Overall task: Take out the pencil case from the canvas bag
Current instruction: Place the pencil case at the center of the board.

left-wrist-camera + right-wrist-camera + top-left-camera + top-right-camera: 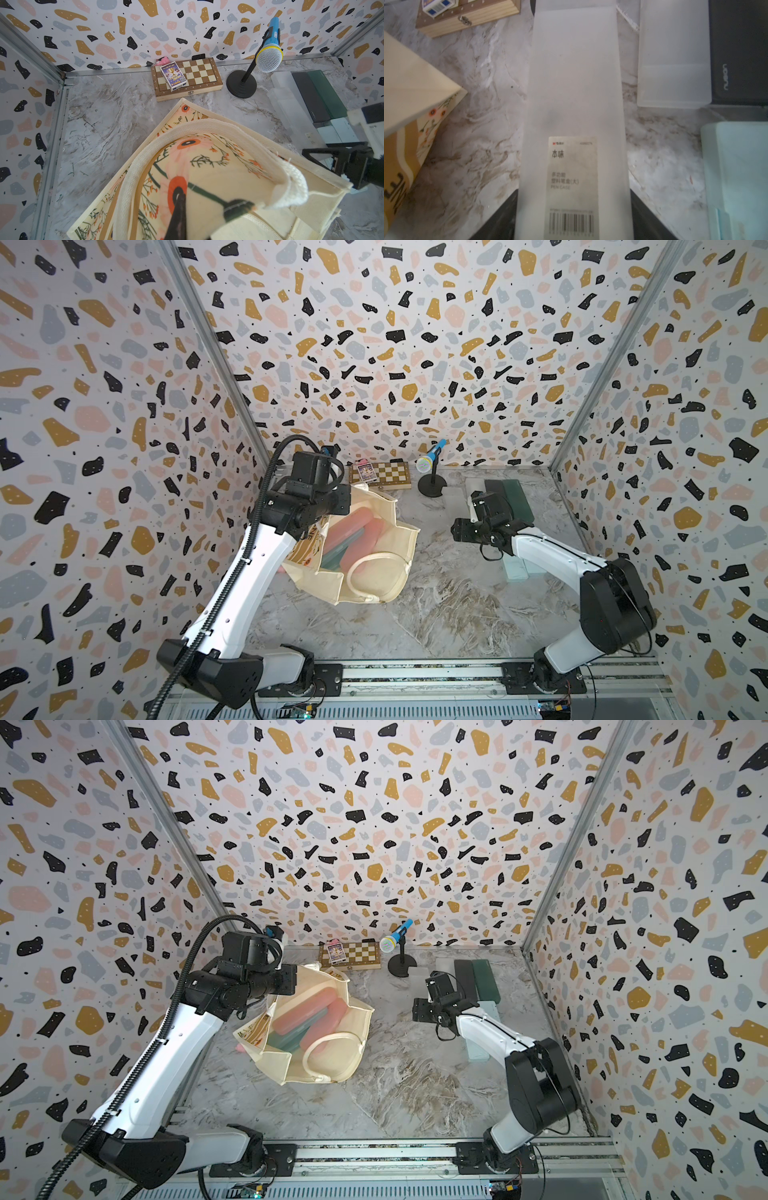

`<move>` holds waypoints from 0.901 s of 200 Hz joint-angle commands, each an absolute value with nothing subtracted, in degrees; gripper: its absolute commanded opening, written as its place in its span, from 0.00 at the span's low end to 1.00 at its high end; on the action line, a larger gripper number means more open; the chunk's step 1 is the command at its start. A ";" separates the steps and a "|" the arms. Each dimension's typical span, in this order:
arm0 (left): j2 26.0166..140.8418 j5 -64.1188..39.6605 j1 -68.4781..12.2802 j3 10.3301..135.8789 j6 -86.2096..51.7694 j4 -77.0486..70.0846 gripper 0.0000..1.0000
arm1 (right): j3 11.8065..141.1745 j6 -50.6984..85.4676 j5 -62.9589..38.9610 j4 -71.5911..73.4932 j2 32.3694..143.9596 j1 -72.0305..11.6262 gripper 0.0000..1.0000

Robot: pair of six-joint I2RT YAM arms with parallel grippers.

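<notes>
The cream canvas bag (374, 580) (328, 1065) lies on the marble table with its mouth held up. Inside it pink (349, 522) and teal (340, 549) cases show. My left gripper (180, 199) is shut on the bag's floral face (218, 166) near the rim; cloth folds over the fingers. To the right of the bag, my right gripper (461, 531) (574, 228) is shut on a frosted white pencil case (575, 93) with a barcode label, pointing it toward the back wall. Whether that case touches the table, I cannot tell.
A wooden chessboard box (380, 475) with a card pack on it and a blue microphone on a black stand (432, 456) stand at the back wall. Another frosted case (672, 62), a black case (739, 52), a green case (515, 497) and pale teal boxes (737, 176) lie at the right.
</notes>
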State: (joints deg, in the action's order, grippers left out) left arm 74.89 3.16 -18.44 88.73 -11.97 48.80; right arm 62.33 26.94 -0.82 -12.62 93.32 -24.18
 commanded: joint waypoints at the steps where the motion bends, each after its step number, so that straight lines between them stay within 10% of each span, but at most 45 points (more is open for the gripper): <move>1: 72.77 2.11 -18.32 88.69 -11.60 43.97 0.00 | 67.87 26.55 -1.95 -12.20 96.72 -22.67 0.62; 180: 72.95 1.14 -18.33 88.34 -11.60 43.98 0.00 | 83.25 26.78 3.14 -16.98 115.21 -19.25 0.63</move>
